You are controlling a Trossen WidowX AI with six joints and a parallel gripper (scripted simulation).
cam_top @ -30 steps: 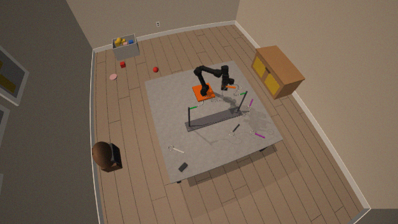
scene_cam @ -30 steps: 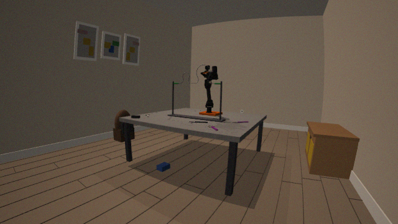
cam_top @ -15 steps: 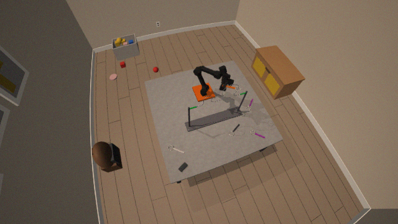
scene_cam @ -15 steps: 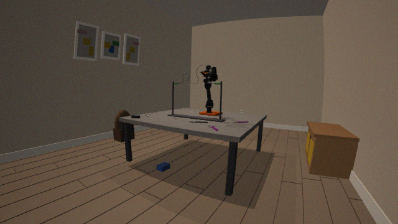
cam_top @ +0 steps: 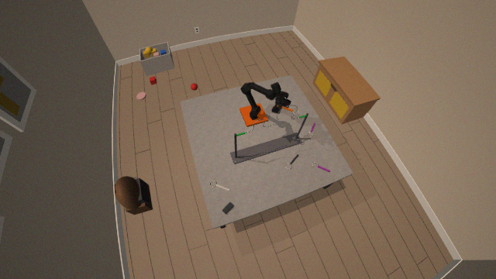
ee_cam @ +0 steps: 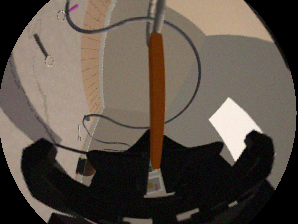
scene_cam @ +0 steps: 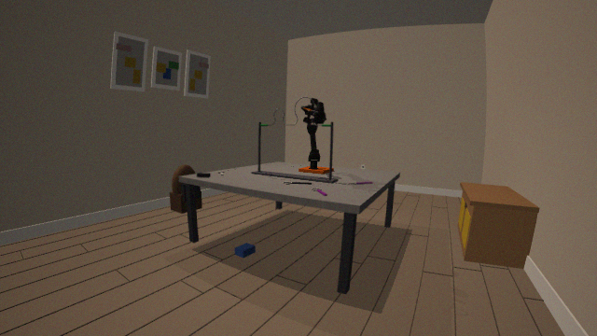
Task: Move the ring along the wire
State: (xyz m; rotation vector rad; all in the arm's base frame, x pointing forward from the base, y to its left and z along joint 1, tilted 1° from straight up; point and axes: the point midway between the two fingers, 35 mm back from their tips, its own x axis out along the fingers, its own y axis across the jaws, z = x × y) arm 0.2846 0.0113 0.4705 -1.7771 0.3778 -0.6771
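Two posts [cam_top: 235,146] [scene_cam: 331,151]: standing upright on a dark base [cam_top: 267,148] [scene_cam: 294,176], each bearing a green part [cam_top: 240,134] [scene_cam: 264,125] at its top.
Wire [scene_cam: 296,109] [ee_cam: 199,70]: looping and bending between the green parts.
Gripper [cam_top: 282,106] [scene_cam: 305,114] [ee_cam: 150,131]: closing its fingers on the orange handle [cam_top: 287,108] [scene_cam: 308,109] [ee_cam: 157,100], near the post on the cabinet's side.
Ring [ee_cam: 156,15]: sitting at the handle's far end, up among the wire's bends, away from both green parts (whether it is touching the wire, I cannot tell).
Cabinet [cam_top: 349,89] [scene_cam: 500,224]: standing on the floor, well apart from the table [cam_top: 267,178] [scene_cam: 280,187].
Spare wands: lying on the table, two of them purple-handled.
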